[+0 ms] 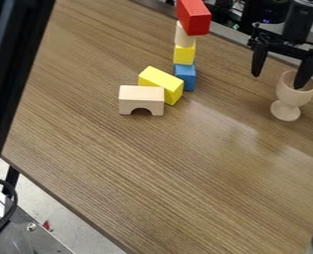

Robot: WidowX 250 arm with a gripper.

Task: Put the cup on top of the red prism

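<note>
My pincer [276, 82] hangs wide open, one fingertip at the mouth of the pale cup [291, 98] standing upright on the tabletop [152, 163], toward the view's right; I judge it light, stiff and slightly slippery, best pinched by its bowl's wall.

We take this for a robotics lab, seeing a robot arm [300, 22], a black cable [14, 199] and a bolted metal plate [39, 240].

Cup [288, 101] on table [145, 163], by the jaws. Left of the jaws: prism [197, 22] atop cylinder [183, 37], upper cube [184, 55], lower cube [187, 78]; nearer camera, oblong block [160, 81], arch [141, 97] before it.
</note>
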